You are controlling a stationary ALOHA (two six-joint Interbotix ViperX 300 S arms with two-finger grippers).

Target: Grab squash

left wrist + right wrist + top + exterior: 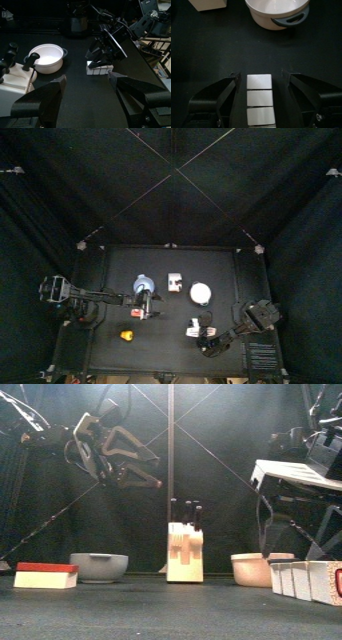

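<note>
Reaching over the table's left half, my left gripper (pixel 85 95) hung high with its matte black jaws spread wide and empty. The squash (pixel 127 335), a tiny rounded yellow-orange lump, lay near the front-left of the table (pixel 160 263), well apart from both my claws; its texture was too small to judge. Behind it sat the pale blue bowl (pixel 143 282), smooth and rounded. A white knife block (pixel 185 552) with dark handles stood mid-table. Right of it the white round pot (pixel 47 57) showed a glossy inside and grey side handles. My right gripper (pixel 260 95) was also wide open, a row of white square blocks (pixel 259 99) lying between its jaws, partly cut off. No readable writing showed anywhere.
</note>
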